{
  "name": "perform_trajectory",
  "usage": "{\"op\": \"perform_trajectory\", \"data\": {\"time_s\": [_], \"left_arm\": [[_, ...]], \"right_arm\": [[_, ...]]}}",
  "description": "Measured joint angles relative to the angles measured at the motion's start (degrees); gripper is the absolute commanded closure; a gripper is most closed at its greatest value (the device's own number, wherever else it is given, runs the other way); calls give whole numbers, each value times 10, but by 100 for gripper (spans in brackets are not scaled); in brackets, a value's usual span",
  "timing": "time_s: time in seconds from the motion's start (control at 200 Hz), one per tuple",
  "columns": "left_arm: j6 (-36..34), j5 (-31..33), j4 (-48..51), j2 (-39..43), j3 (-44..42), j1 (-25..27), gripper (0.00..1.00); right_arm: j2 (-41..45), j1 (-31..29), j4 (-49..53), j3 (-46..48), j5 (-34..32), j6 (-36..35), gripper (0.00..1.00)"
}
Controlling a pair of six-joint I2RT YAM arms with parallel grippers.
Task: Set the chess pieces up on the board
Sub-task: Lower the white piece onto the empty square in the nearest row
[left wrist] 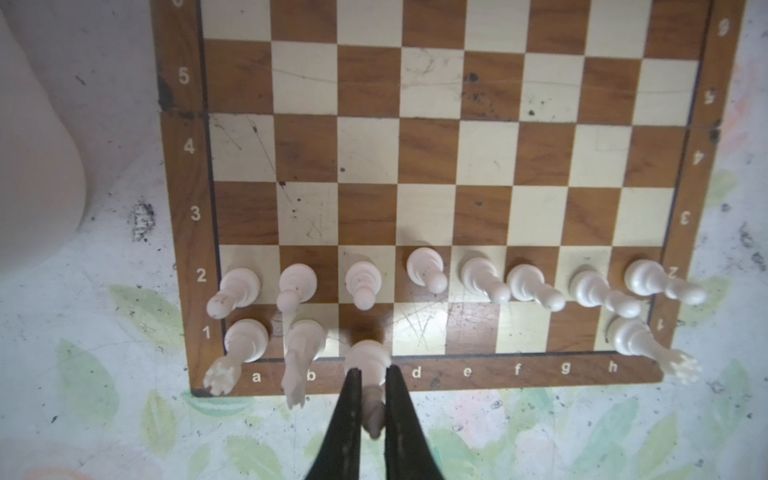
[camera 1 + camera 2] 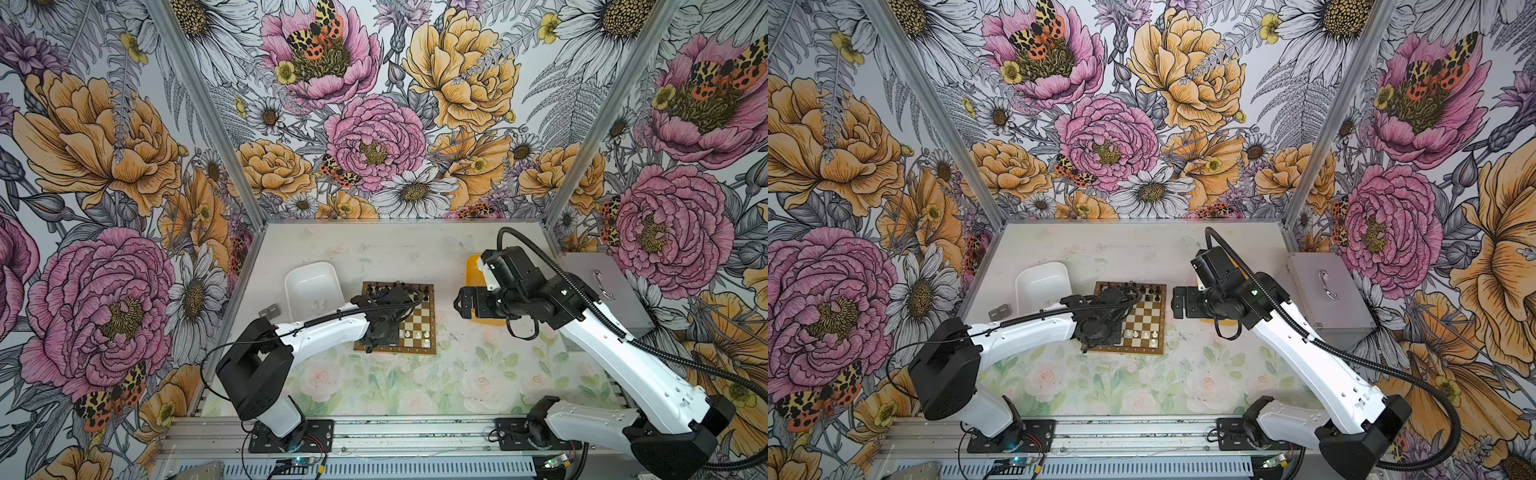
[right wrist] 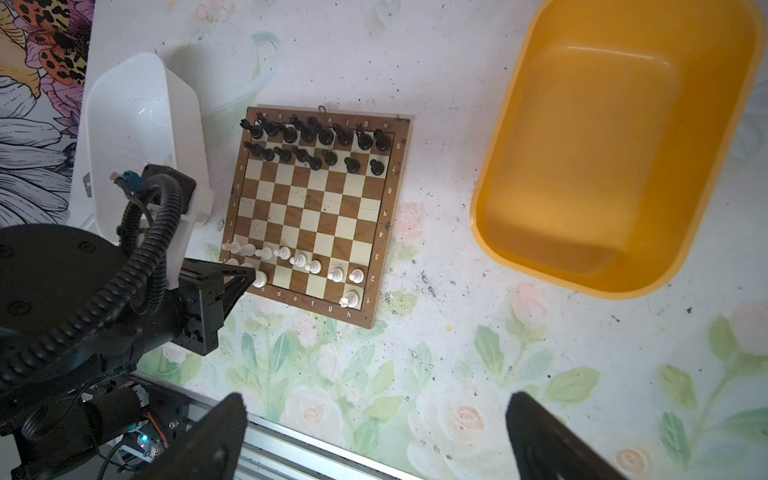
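Note:
The board [image 1: 428, 145] lies flat mid-table, seen in both top views [image 2: 417, 328] [image 2: 1144, 318]. Black chess pieces [image 3: 316, 141] fill its two far rows. White pawns [image 1: 432, 270] stand along row 2. A white rook [image 1: 245, 340] and a knight [image 1: 305, 340] stand on a1 and b1, and another rook [image 1: 631, 336] on h1. My left gripper [image 1: 372, 372] is shut on a tall white piece [image 1: 368, 357] standing on c1. My right gripper [image 3: 374, 405] hangs open and empty above the table to the right of the board [image 2: 461, 303].
A white tray [image 2: 313, 286] sits against the board's left side. A yellow tray [image 3: 615, 145] sits to the right, partly under my right arm. A grey metal box [image 2: 602, 291] stands at the right edge. The left arm covers the board's left half in both top views.

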State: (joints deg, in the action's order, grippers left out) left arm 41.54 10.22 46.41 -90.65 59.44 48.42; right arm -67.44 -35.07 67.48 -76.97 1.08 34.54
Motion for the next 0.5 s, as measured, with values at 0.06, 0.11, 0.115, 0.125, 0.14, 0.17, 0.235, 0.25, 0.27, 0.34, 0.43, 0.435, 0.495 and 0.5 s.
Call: {"op": "perform_trajectory", "data": {"time_s": [0.06,0.11,0.115,0.125,0.14,0.17,0.235,0.25,0.27,0.34,0.43,0.435,0.495,0.5], "left_arm": [[-1,0,0,0,0,-3,94],[-2,0,0,0,0,-3,94],[-2,0,-1,0,0,-3,94],[-2,0,0,0,0,-3,94],[-2,0,-1,0,0,-3,94],[-2,0,-1,0,0,-3,94],[-2,-1,-3,0,0,-5,94],[-2,-2,-3,0,0,-6,94],[-2,-2,-4,0,0,-6,94],[-6,-3,-4,0,0,-7,93],[-10,-4,-4,0,0,-7,93],[-10,-4,-4,0,0,-7,93],[-11,-5,-5,0,0,-7,92],[-11,-5,-5,0,0,-7,92]], "right_arm": [[0,0,0,0,0,0,0],[0,0,0,0,0,0,0],[0,0,0,0,0,0,0],[0,0,0,0,0,0,0],[0,0,0,0,0,0,0],[0,0,0,0,0,0,0],[0,0,0,0,0,0,0],[0,0,0,0,0,0,0],[0,0,0,0,0,0,0],[0,0,0,0,0,0,0],[0,0,0,0,0,0,0],[0,0,0,0,0,0,0],[0,0,0,0,0,0,0],[0,0,0,0,0,0,0]]}}
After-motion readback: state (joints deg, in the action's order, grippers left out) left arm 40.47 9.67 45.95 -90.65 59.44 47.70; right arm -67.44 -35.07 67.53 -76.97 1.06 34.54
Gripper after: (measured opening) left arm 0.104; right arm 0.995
